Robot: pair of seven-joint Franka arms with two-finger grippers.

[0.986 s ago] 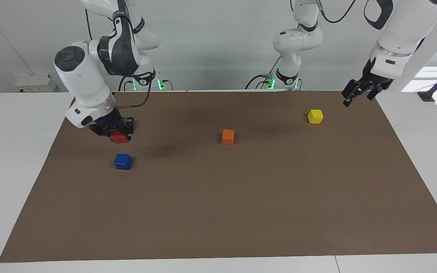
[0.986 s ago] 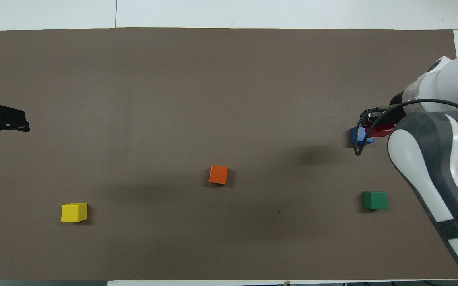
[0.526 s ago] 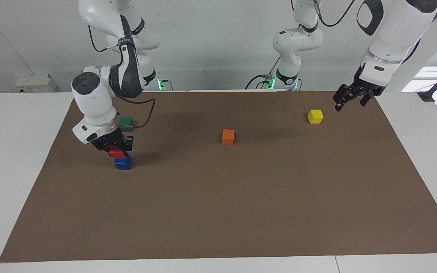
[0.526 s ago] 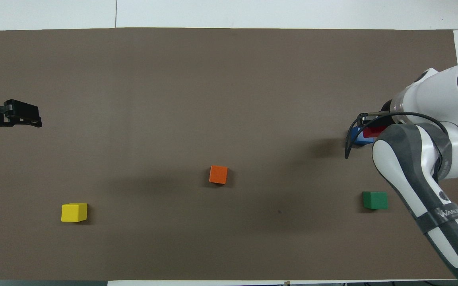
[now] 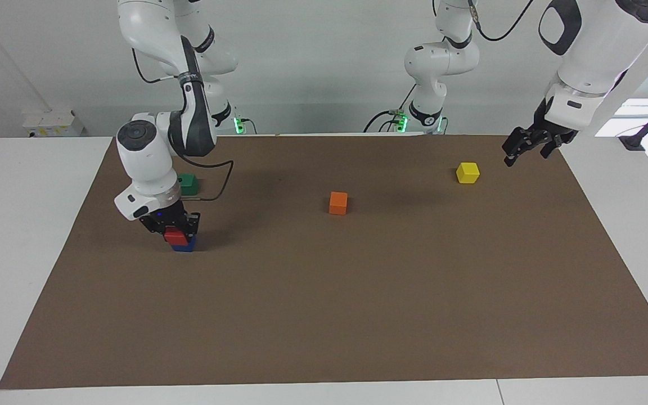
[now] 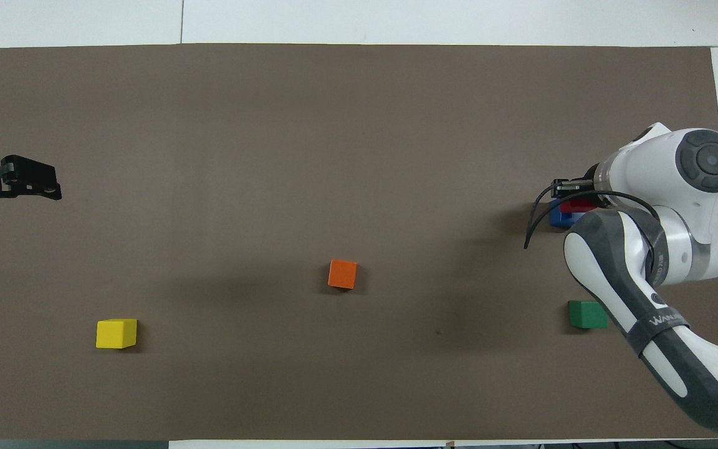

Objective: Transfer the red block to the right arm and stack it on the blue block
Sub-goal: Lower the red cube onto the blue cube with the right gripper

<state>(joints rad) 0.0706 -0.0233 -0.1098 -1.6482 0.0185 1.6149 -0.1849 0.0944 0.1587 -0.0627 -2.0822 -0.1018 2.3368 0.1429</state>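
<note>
My right gripper [image 5: 174,232] is shut on the red block [image 5: 175,235] and holds it right on top of the blue block [image 5: 183,245], toward the right arm's end of the mat. In the overhead view the right gripper [image 6: 574,201] and arm cover most of both; a strip of the red block [image 6: 579,204] and a corner of the blue block [image 6: 559,217] show. My left gripper [image 5: 518,149] hangs in the air over the mat's edge at the left arm's end, beside the yellow cube; it also shows in the overhead view [image 6: 38,187].
A green cube [image 5: 188,183] lies nearer to the robots than the stack, close to the right arm's forearm. An orange cube [image 5: 338,202] lies mid-mat and a yellow cube [image 5: 467,172] toward the left arm's end. The brown mat [image 5: 358,315] covers the table.
My right gripper has carried the red block down and out over the blue block until it sits on it. My left gripper has shifted slightly near the yellow cube.
</note>
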